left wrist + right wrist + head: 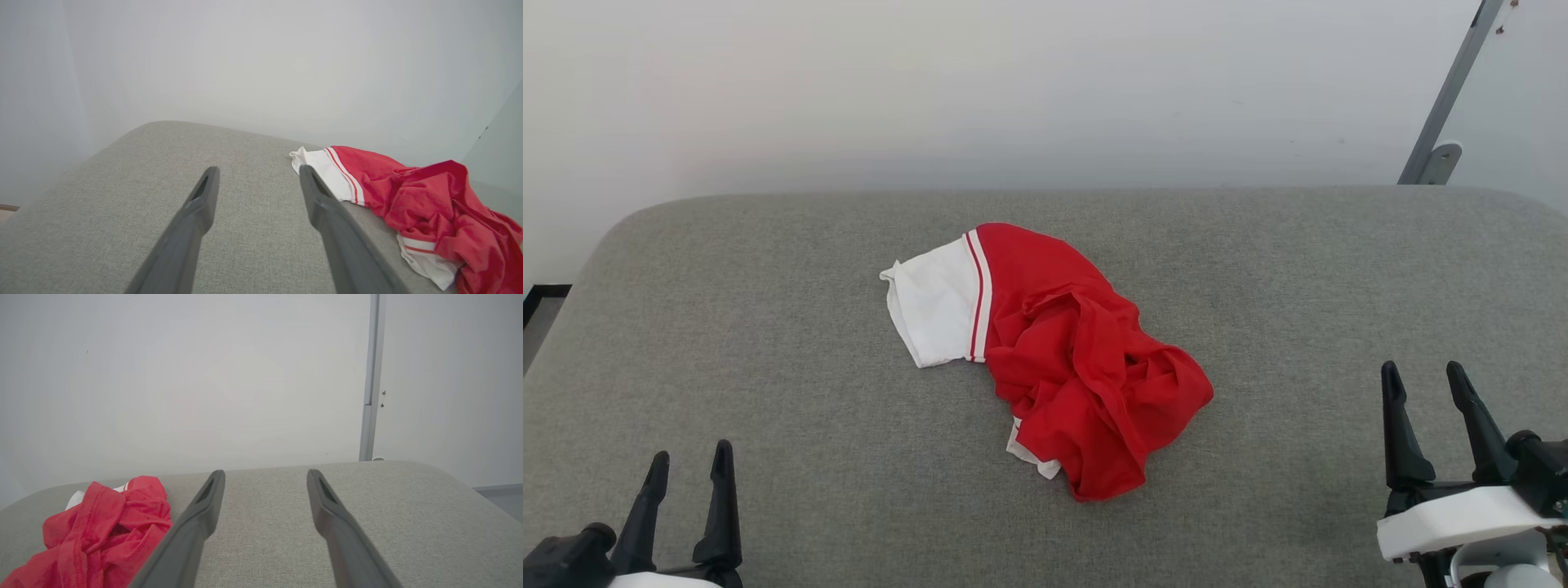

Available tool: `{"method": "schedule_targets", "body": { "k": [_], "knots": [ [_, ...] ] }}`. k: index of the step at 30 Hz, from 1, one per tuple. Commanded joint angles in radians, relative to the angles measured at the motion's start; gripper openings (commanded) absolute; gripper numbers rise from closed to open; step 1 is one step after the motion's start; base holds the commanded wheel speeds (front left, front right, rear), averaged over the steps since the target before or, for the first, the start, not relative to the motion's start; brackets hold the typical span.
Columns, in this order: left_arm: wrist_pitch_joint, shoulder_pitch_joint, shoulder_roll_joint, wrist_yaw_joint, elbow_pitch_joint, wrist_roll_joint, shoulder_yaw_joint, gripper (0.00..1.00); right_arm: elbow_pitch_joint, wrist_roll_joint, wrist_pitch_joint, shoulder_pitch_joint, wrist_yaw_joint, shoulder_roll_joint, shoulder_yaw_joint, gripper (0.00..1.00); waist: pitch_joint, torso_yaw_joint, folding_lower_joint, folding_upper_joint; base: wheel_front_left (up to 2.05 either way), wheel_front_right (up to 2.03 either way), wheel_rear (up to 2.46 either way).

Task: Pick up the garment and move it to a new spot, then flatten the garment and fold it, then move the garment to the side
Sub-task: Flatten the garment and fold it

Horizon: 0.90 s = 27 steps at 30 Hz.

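The garment [1062, 359], a bright red jersey with a white sleeve and red-and-white striped trim, lies crumpled in a heap in the middle of the grey padded surface [768, 327]. Its lettering is hidden in the folds. My left gripper [690, 457] hovers open at the lower left, well short of the cloth, with nothing between its fingers. At the lower right my right gripper [1425, 376] stands open and empty too. The left wrist view has the garment [429, 204] to the right of the left gripper [258, 173]. In the right wrist view the garment [98, 531] sits left of the right gripper [265, 475].
A white wall [1013, 82] rises behind the surface's rounded far edge. A grey metal post [1445, 106] with a bracket stands at the far right. Bare grey fabric surrounds the heap on all sides.
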Motion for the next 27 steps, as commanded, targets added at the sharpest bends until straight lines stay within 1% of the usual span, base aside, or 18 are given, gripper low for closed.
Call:
{"method": "schedule_targets", "body": {
  "k": [1, 8, 11, 15, 20, 27],
  "knots": [
    [-0.005, 0.003, 0.000, -0.005, -0.005, 0.010, 0.004, 1.00, -0.006, -0.004, -0.005, 0.007, 0.000, 0.004, 0.001, 1.00, 0.001, 0.000, 0.0000, -0.0001, 0.00, 0.00, 0.00],
    [-0.005, -0.011, 0.012, -0.005, -0.004, -0.003, -0.016, 1.00, -0.009, -0.007, -0.005, 0.017, 0.000, 0.011, 0.006, 1.00, 0.004, -0.003, 0.0000, -0.0001, 0.00, 0.00, 0.00],
    [-0.002, -0.044, 0.034, -0.005, 0.017, -0.023, -0.046, 1.00, -0.010, -0.008, -0.005, 0.017, 0.000, 0.010, 0.007, 1.00, 0.007, -0.005, 0.0000, -0.0001, 0.00, 0.00, 0.00],
    [0.039, -0.112, 0.071, -0.005, 0.044, -0.060, -0.096, 1.00, -0.015, -0.010, -0.005, 0.013, 0.000, 0.007, 0.010, 1.00, 0.015, -0.015, 0.0000, -0.0001, 0.00, 0.00, 0.00],
    [0.135, -0.234, 0.127, -0.005, 0.080, -0.100, -0.177, 1.00, -0.022, -0.014, -0.005, -0.008, 0.000, 0.002, 0.026, 1.00, 0.042, -0.044, 0.0000, -0.0001, 0.00, 0.00, 0.00],
    [0.318, -0.455, 0.222, -0.005, 0.170, -0.171, -0.315, 1.00, -0.038, -0.014, -0.005, -0.054, 0.000, -0.004, 0.054, 1.00, 0.113, -0.104, 0.0000, -0.0001, 0.00, 0.00, 0.00]
  ]
}}
